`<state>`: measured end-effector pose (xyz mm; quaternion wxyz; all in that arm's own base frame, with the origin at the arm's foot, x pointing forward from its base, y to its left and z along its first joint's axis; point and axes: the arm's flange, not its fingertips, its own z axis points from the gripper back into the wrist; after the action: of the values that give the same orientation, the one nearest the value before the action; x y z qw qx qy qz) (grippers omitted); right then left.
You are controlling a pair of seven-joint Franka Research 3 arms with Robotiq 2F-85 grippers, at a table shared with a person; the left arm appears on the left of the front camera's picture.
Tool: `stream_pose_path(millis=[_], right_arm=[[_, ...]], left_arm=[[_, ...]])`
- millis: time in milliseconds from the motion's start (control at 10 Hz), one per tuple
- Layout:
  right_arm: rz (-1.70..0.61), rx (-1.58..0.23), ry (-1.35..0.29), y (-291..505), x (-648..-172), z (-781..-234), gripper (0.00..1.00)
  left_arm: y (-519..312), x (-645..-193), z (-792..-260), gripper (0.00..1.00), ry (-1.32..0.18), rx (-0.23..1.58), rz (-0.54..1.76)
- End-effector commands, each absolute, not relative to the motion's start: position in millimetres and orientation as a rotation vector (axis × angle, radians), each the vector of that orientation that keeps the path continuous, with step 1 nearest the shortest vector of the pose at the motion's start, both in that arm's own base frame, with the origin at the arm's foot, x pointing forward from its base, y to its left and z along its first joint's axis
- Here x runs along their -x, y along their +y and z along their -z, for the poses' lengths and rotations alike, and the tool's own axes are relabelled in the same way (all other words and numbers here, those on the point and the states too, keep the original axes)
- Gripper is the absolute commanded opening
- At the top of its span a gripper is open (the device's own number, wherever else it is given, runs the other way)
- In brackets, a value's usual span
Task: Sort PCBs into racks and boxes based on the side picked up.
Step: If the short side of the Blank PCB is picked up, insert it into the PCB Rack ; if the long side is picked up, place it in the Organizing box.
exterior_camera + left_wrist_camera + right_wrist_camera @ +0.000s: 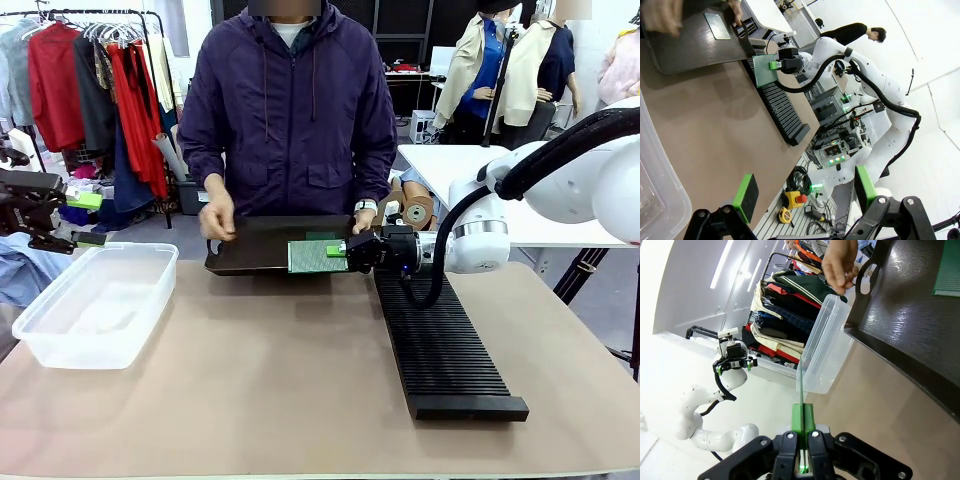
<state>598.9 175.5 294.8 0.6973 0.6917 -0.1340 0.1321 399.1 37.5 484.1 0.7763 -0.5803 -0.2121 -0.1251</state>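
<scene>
The person (290,110) holds a dark tray (250,255) with one PCB (322,236) lying flat on it. The clear box (70,340) sits at my left, the slotted black rack (440,350) at my right. My right gripper (340,251) pinches a second PCB (312,257) by its edge over the tray's near rim, pale gridded face showing. My left gripper's (805,190) fingers stand spread.

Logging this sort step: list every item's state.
Right gripper: shut on a PCB by its edge.
Left gripper: open, empty.
Tub: looks empty.
Rack: no boards slotted.
Tray: held by the person, another PCB lying in it.
</scene>
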Motion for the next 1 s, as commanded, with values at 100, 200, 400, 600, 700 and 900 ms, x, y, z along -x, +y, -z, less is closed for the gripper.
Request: stream_pose_path(millis=[100,200,400,600,700,900], right_arm=[[-0.305,-1.559,-0.312,175.6,-598.5,-296.3,0.00],[-0.305,-1.559,-0.312,175.6,-598.5,-296.3,0.00],[-0.305,-1.559,-0.312,175.6,-598.5,-296.3,0.00],[-0.305,-1.559,-0.312,175.6,-598.5,-296.3,0.00],[-0.305,-1.559,-0.312,175.6,-598.5,-296.3,0.00],[-0.305,-1.559,-0.312,175.6,-598.5,-296.3,0.00]], left_arm=[[37.6,-398.3,-485.8,1.00,-0.455,1.269,0.263],[37.6,-398.3,-485.8,1.00,-0.455,1.269,0.263],[37.6,-398.3,-485.8,1.00,-0.455,1.269,0.263],[37.6,-398.3,-485.8,1.00,-0.455,1.269,0.263],[37.6,-398.3,-485.8,1.00,-0.455,1.269,0.263],[37.6,-398.3,-485.8,1.00,-0.455,1.269,0.263]])
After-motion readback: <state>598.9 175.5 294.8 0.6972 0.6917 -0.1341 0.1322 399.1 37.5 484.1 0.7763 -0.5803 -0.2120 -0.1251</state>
